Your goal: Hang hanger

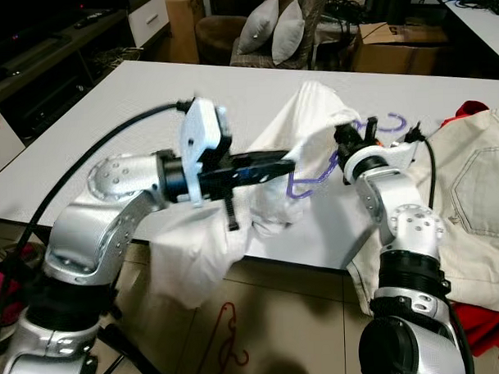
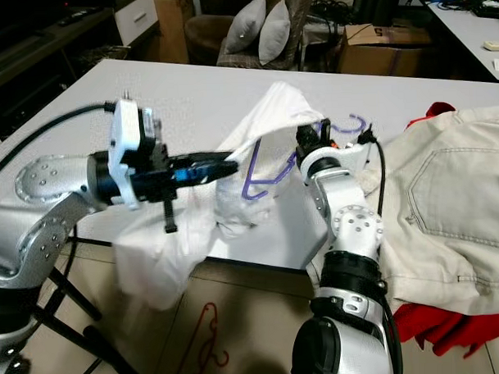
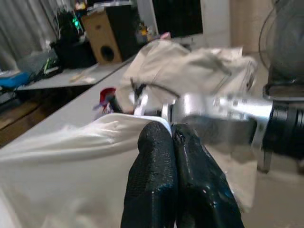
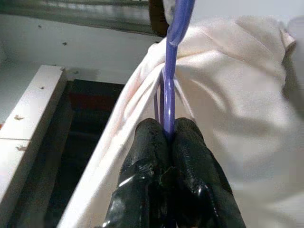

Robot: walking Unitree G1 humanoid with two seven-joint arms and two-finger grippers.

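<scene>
From the left eye view: two arms are working over the white counter point(image 1: 189, 91). The left gripper point(image 1: 288, 163) is reaching across, pinching a fold of one white shirt point(image 1: 273, 153) that is draping off the counter's near edge. The right gripper point(image 1: 344, 139) is holding one purple hanger point(image 1: 311, 181), which is sitting partly inside the shirt, its hook point(image 1: 391, 120) sticking out toward the robot's right and its long bar running roughly front to back. One red hanger point(image 1: 230, 331) is lying on the floor below. A pair of beige trousers point(image 1: 475, 195) is lying at the right end of the counter over something red.

Right eye view: same setup. Two grey cushions point(image 2: 260, 29) are sitting on a chair behind the counter, with one cardboard box point(image 2: 384, 47) next to it.

Left wrist view: the black fingers point(image 3: 156, 175) are pressing together with the shirt's edge caught between them, and the other arm is lying just beyond.

Right wrist view: the fingers point(image 4: 152, 175) are clamping tight on the purple wire, which is running straight away from them along the shirt fabric.
</scene>
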